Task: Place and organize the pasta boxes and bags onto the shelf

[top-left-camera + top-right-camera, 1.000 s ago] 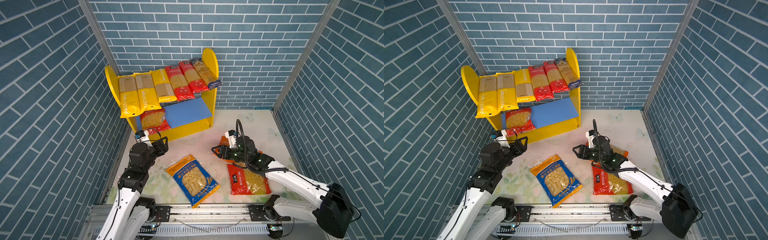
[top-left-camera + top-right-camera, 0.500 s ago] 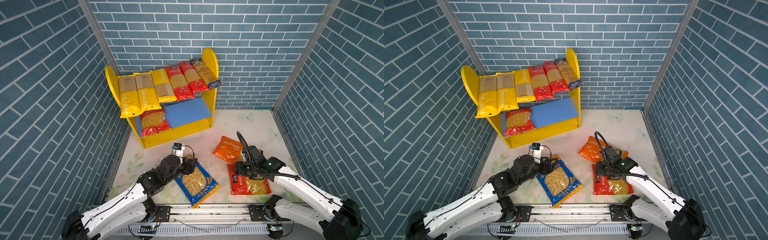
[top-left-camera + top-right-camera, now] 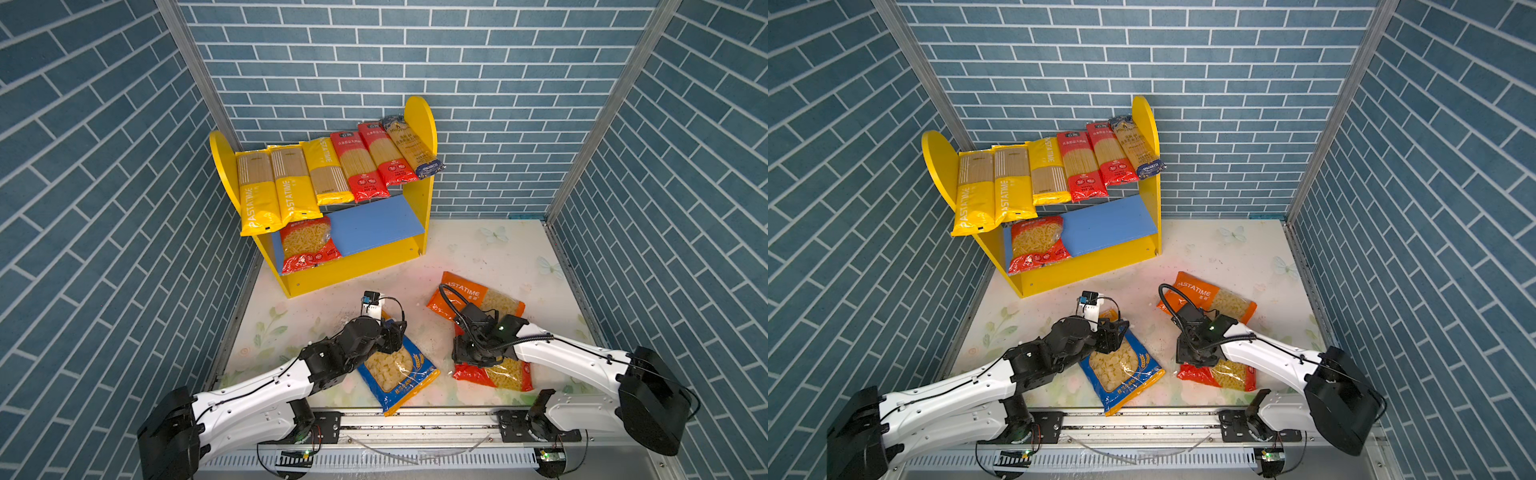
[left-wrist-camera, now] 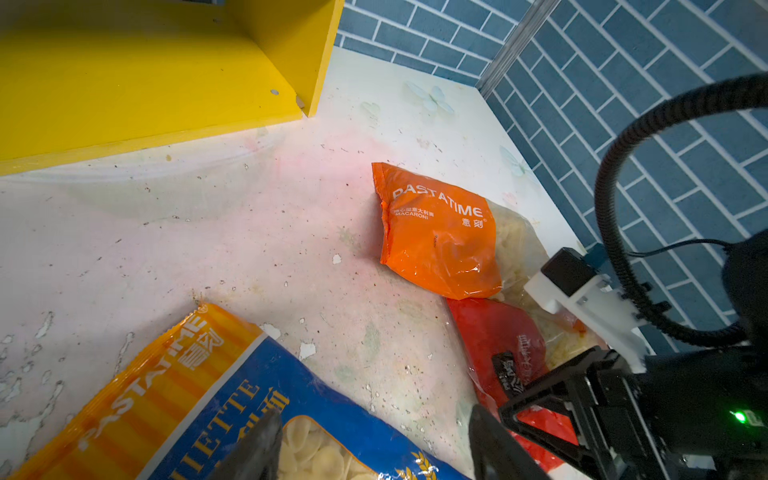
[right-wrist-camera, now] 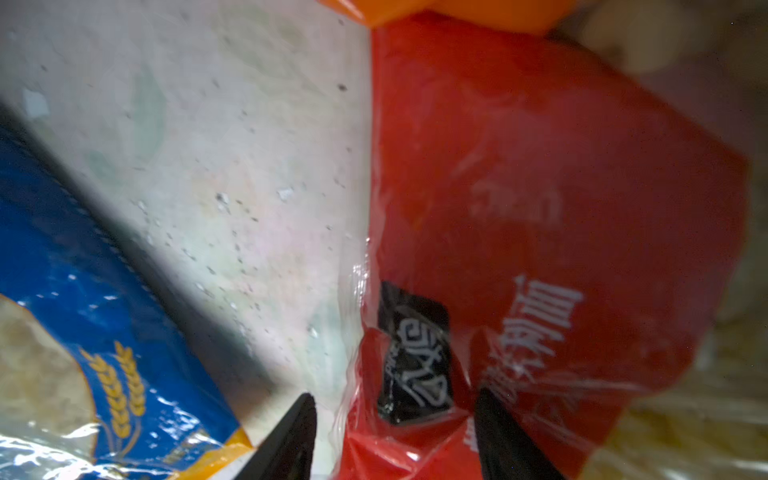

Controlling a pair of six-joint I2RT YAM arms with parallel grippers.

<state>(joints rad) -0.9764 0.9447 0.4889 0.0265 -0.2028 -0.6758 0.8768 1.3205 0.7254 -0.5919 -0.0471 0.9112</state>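
On the shelf [image 3: 353, 266], several long spaghetti packs [image 3: 332, 170] lie on the top board and a red short-pasta bag [image 3: 307, 245] on the blue lower board. A blue bag [image 3: 399, 374] [image 4: 208, 395], an orange bag [image 3: 478, 297] [image 4: 440, 237] and a red bag [image 3: 498, 374] [image 5: 540, 166] lie on the floor. My left gripper [image 3: 395, 332] [image 4: 376, 449] is open and well above the blue bag's far end, one finger above the bag, one past its edge. My right gripper [image 3: 465, 355] [image 5: 395, 440] is open, its fingers astride the red bag's crumpled corner.
Blue brick walls close in the back and both sides. A metal rail [image 3: 415, 419] runs along the front edge. The orange bag overlaps the red bag's far end. Bare floor [image 3: 478, 249] lies between the shelf and the bags.
My left arm swung from the shelf front across to the blue bag. My right gripper left the orange bag and came down toward the front, onto the red bag's corner.
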